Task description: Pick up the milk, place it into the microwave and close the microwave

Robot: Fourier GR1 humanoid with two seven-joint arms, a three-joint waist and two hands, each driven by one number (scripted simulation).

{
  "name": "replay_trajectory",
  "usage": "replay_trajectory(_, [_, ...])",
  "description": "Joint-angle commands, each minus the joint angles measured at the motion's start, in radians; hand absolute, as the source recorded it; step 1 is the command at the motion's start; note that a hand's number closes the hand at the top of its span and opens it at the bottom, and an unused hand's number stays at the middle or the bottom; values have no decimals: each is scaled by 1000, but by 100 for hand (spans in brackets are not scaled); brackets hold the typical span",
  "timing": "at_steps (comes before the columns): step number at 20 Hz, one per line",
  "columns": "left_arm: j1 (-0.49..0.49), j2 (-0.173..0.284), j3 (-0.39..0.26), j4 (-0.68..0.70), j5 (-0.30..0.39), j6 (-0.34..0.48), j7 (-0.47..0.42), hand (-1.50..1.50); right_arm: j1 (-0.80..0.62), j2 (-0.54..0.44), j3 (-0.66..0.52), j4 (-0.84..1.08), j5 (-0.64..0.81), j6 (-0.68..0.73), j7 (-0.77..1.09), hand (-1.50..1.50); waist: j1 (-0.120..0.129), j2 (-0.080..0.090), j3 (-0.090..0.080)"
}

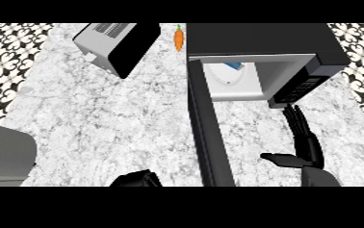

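The white milk carton (233, 67) with blue top stands inside the boxy black microwave (284, 44), whose flat door (206, 135) is open. Right of the door, the right hand (307, 140) is flat, empty. The left hand (138, 179) is unclear.

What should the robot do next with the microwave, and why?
Probably swing the door shut. The milk already seems to sit inside the microwave, the door stands wide open, and the right robot hand is open and holds nothing, just right of the door. The left robot hand is low, left of the door.
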Motion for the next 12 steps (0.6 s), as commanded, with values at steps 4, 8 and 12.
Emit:
replay_trajectory(4, [-137,2,-67,115,-140,-30,110,150,135,-25,42,-193,-60,207,-48,-150,-21,-1,-1])
replay_trajectory(8, [-191,-41,-116,235,-185,-64,89,150,223,-83,43,-325,-127,267,20,-150,-17,3,-1])
replay_trajectory(12, [-232,-143,-177,273,-203,-76,180,150,330,-87,56,-527,-205,289,105,-150,-20,1,-2])
